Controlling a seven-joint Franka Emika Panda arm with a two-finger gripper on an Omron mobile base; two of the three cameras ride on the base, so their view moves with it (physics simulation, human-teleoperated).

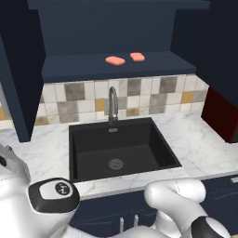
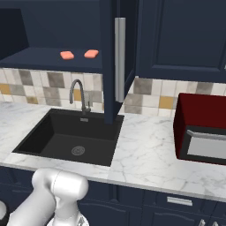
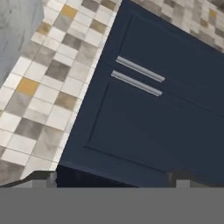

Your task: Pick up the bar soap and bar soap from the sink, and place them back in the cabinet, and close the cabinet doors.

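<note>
Two salmon-pink bar soaps (image 1: 115, 60) (image 1: 137, 56) lie side by side on the navy shelf of the open cabinet (image 1: 116, 69), also seen as bar soaps (image 2: 67, 55) (image 2: 91, 54) from the right. Below them the black sink (image 1: 93, 158) (image 2: 39, 137) holds only its steel drain. Both cabinet doors stand open: the left door (image 1: 18, 93) and the right door (image 1: 218, 51), whose long silver handle (image 2: 119, 59) shows edge-on. My gripper (image 3: 116, 180) is low, open and holding nothing, and it faces the upper navy cabinets.
A curved grey faucet (image 1: 113, 104) rises behind the basin. A dark red microwave (image 2: 203, 128) stands on the marble counter (image 2: 145, 154) to the right. The upper cabinet fronts (image 3: 153, 118) carry two short silver handles (image 3: 140, 68), beside a tiled wall (image 3: 43, 87).
</note>
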